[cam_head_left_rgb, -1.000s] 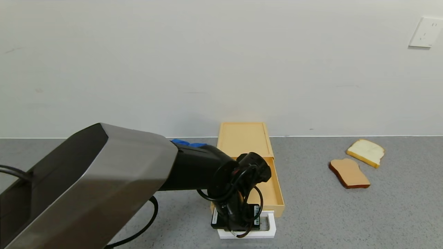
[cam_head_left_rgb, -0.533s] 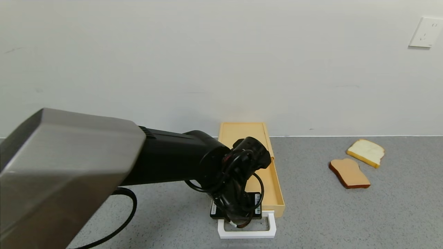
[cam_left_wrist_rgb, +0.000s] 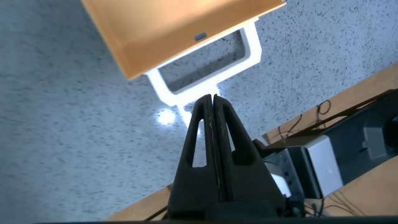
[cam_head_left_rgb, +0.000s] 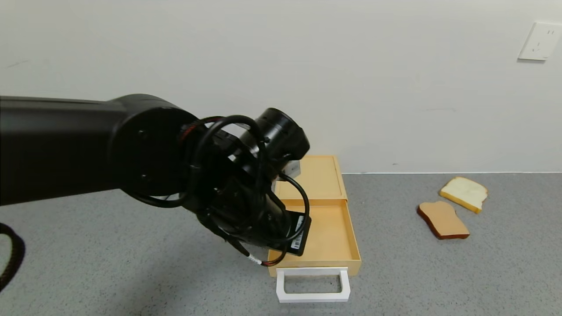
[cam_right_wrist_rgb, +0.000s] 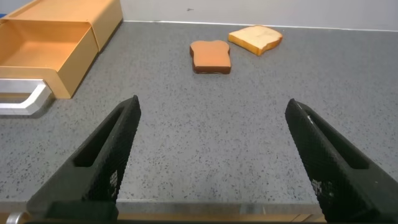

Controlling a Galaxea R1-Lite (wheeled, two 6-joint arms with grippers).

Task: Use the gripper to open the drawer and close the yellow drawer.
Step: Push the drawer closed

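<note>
The yellow drawer (cam_head_left_rgb: 327,239) stands open on the grey counter, its empty tray pulled toward me and its white loop handle (cam_head_left_rgb: 312,285) at the front. My left gripper (cam_left_wrist_rgb: 211,99) is shut with nothing between its fingers. It hangs in the air above the handle (cam_left_wrist_rgb: 205,71), not touching it. In the head view the left arm's black wrist (cam_head_left_rgb: 246,193) with looped cables covers the tray's left edge. My right gripper (cam_right_wrist_rgb: 213,106) is open and empty, held well above the counter to the right of the drawer (cam_right_wrist_rgb: 46,46).
A brown bread slice (cam_head_left_rgb: 442,219) and a white one (cam_head_left_rgb: 464,192) lie on the counter to the right of the drawer. The wall runs right behind the drawer unit, with a socket (cam_head_left_rgb: 539,40) high at the right.
My left gripper has lifted up off the white handle and swung higher over the tray's left side. The drawer has stayed pulled out.
</note>
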